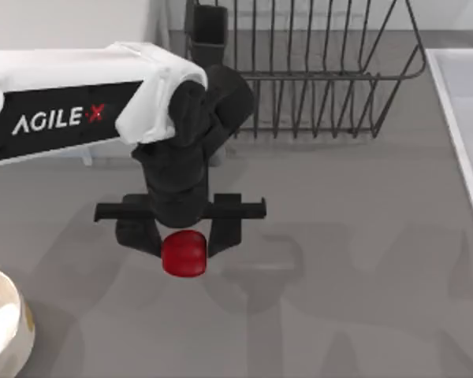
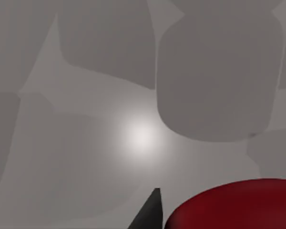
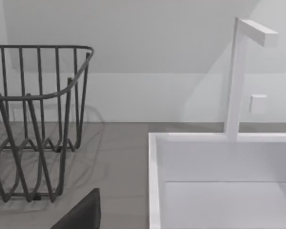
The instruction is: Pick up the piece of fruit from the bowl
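Table [image 1: 363, 260]: grey, broad, crossed by soft arm shadows; bare beneath the raised load in the left wrist view.

Sink [image 3: 219, 191]: white, at the table's right edge; seen with a white faucet [image 3: 236, 76] in the right wrist view. Not part of the job.

Rack [image 1: 315, 71]: dark wire, at the table's far side, well apart from the work.

Left arm [image 1: 71, 102]: white and black, reached in from the left across the table's middle.

Bowl [image 1: 4, 335]: cream-white, cut off at the lower left corner of the top view. Held no fruit as far as its visible part showed. Well apart from the gripper.

Left gripper [image 1: 184, 246]: black, pointed down, pinched on the fruit from both sides, one finger at each flank.

Fruit [image 1: 184, 253]: red, glossy, rounded; clamped between the fingers, out of the bowl and to its right. Seen again as a red curve [image 2: 238, 205] beside a dark fingertip [image 2: 150, 212] in the left wrist view, with open grey surface beyond, so judged lifted clear of the table.

Right arm: parked near the sink and rack; finger state could not be told.

Progress, judged: grasp done, fruit removed from bowl, pick-up all but complete. Left to do: little beyond holding steady.
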Action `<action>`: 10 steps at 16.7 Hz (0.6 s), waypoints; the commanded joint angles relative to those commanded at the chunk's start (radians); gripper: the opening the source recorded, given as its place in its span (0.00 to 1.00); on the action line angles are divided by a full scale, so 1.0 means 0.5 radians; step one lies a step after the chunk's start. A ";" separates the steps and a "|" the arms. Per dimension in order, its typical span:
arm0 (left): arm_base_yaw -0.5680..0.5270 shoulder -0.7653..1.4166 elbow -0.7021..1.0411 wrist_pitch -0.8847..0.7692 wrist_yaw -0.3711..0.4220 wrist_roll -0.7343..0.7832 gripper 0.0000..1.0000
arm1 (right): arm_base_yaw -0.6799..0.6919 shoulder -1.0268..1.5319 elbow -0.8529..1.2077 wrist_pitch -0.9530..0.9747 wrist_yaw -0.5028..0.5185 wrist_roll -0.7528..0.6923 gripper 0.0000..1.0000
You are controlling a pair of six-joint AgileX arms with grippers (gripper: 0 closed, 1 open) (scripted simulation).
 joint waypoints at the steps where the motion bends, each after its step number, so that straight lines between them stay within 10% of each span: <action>1: 0.000 0.003 -0.009 0.010 0.000 0.000 0.00 | 0.000 0.000 0.000 0.000 0.000 0.000 1.00; 4: 0.000 0.003 -0.009 0.010 0.000 0.000 0.00 | 0.000 0.000 0.000 0.000 0.000 0.000 1.00; 10: 0.000 0.003 -0.009 0.010 0.000 0.000 0.45 | 0.000 0.000 0.000 0.000 0.000 0.000 1.00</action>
